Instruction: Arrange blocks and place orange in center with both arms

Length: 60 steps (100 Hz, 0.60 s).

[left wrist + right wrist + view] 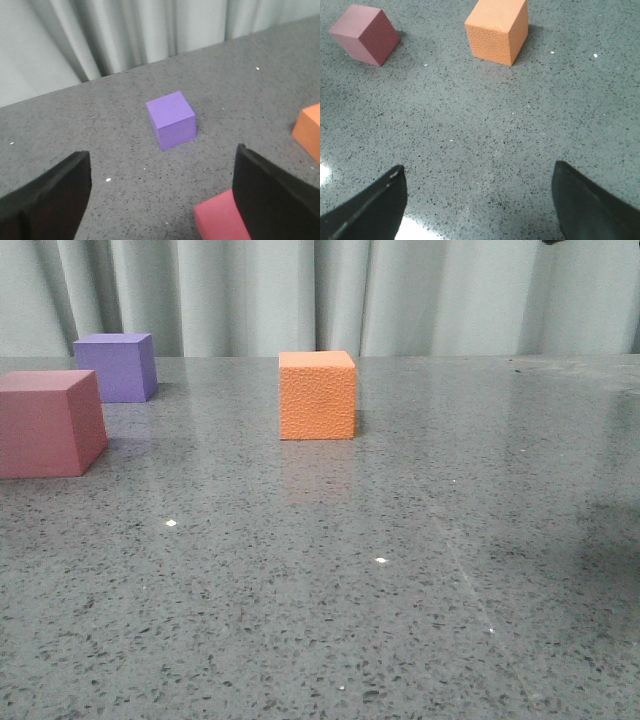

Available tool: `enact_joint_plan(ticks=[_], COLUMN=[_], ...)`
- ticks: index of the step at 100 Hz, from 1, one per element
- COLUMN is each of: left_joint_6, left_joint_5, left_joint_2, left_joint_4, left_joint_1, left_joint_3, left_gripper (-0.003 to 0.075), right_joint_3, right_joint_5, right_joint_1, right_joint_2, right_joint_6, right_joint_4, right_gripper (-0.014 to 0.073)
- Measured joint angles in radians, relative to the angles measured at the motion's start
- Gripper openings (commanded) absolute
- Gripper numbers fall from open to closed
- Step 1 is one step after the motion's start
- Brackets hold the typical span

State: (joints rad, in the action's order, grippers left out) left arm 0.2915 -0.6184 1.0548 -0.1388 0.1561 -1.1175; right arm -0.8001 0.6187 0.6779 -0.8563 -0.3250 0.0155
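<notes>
Both tools gape empty; left tool [160, 200] descending on purple cube [171, 120] could nudge the adjacent pink cube [220, 220].

Open tabletop [420, 570] right of orange cube [317, 395]
</notes>
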Motion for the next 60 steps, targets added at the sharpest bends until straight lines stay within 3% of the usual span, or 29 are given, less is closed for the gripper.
enact_joint_plan(ticks=[31,48,60], left_joint_6=[0.294,0.590,0.708], left_joint_5=[-0.152,-0.268,-0.314], left_joint_2=[0.302,0.440,0.524], left_joint_4=[-0.140,-0.293,-0.320], left_joint_1=[0.107,0.155,0.197], left_joint_3=[-0.281,-0.406,-0.475], left_gripper=[0.0560,0.0558,0.0558], right_joint_3=[0.000,0.000,0.000], right_joint_5=[-0.004,-0.016,-0.036], right_joint_1=[0.000,0.000,0.000], right_joint_2=[0.000,0.000,0.000], right_joint_6=[0.000,0.000,0.000], right_joint_4=[0.000,0.000,0.000], right_gripper=[0.0594,0.0594,0.0594])
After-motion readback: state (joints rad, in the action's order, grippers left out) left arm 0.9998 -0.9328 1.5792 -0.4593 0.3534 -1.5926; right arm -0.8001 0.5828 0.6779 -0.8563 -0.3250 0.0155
